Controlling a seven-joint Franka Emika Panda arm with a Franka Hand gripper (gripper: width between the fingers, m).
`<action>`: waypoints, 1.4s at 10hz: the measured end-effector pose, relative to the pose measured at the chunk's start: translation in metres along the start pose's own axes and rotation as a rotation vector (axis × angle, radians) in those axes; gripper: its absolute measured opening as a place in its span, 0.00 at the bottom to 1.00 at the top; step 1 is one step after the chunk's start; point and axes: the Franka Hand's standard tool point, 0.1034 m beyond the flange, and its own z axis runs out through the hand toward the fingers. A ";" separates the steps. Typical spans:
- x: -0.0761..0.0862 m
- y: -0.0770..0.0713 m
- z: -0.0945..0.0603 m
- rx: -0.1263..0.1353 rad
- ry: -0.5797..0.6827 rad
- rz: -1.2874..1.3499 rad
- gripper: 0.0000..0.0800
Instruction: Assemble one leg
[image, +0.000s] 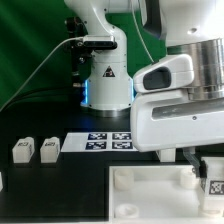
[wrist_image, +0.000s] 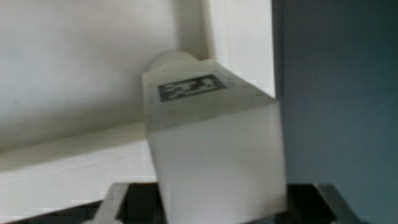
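My gripper (image: 207, 166) is shut on a leg (image: 213, 183), a small white block with a black-and-white tag, and holds it over the right part of the large white square panel (image: 150, 196). In the wrist view the leg (wrist_image: 210, 130) stands out long between my dark fingers (wrist_image: 128, 203), its tag facing the camera, with the panel's edge (wrist_image: 71, 90) behind it. Whether the leg touches the panel cannot be told. Two more legs (image: 22, 150) (image: 48, 148) stand on the black table at the exterior view's left.
The marker board (image: 108, 140) lies on the table in front of the robot base (image: 105, 75). A white piece (image: 2, 180) shows at the exterior view's left edge. The bulky hand body (image: 180, 100) hides the table's right part.
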 end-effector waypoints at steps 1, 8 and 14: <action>0.002 0.004 0.000 0.011 0.005 0.162 0.38; -0.005 0.016 0.001 0.103 -0.044 1.162 0.38; -0.008 0.016 0.002 0.111 -0.059 1.163 0.57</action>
